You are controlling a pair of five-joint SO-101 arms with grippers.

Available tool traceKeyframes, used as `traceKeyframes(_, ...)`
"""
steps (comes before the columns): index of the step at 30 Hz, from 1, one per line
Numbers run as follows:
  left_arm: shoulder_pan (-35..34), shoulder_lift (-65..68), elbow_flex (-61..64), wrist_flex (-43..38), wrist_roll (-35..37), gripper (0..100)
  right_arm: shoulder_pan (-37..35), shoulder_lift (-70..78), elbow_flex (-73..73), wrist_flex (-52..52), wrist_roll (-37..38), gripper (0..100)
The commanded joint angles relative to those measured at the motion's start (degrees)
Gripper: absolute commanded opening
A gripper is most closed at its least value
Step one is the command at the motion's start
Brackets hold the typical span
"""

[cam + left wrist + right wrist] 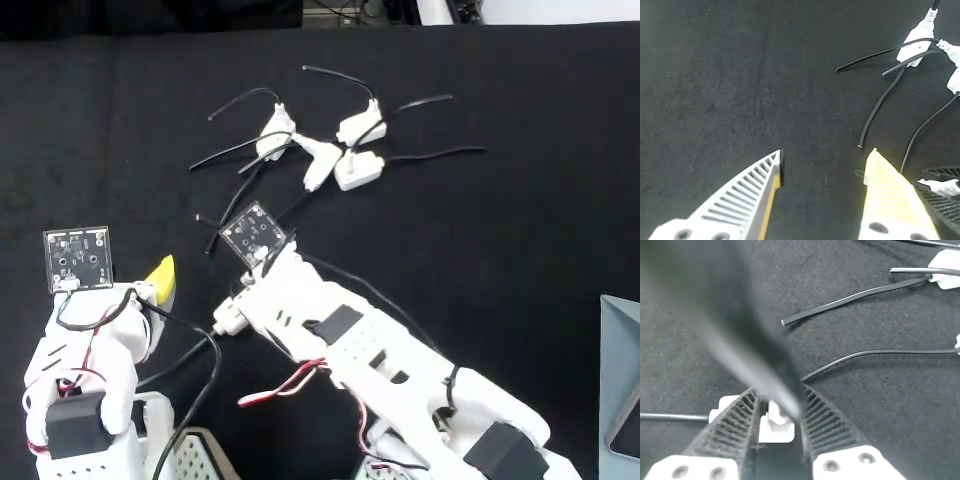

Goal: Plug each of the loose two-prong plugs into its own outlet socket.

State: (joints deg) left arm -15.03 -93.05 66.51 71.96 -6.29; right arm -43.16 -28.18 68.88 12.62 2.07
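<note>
Pinching plug [775, 430], right end effector [780, 392], left end effector [826, 151] agape

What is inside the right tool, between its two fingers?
A white plug is held in the right tool, whose jaws close on its sides. A dark cable near the camera covers part of it, so its prongs cannot be seen.

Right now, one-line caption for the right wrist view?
Right end effector grips a white plug over black cloth; loose black wires lie beyond.
</note>
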Motion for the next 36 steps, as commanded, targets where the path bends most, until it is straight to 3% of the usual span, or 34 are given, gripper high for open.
traceKeyframes(1,-0.4,-0.3,-0.1,-1.2,0.3,27,-0.6,0.0,0.8,-1.1,-0.5,1.1)
traceKeyframes(20,-0.4,-0.3,-0.1,-1.1,0.3,27,-1.1,11.0,-2.8,0.7,-0.1,1.1)
traceKeyframes(28,-0.4,-0.3,-0.1,-1.4,0.3,27,-1.1,11.3,-5.6,10.0,6.1,1.5)
traceKeyframes(36,-0.5,-0.3,0.7,-1.5,0.3,27,-1.1,10.9,-13.1,20.1,4.2,10.5)
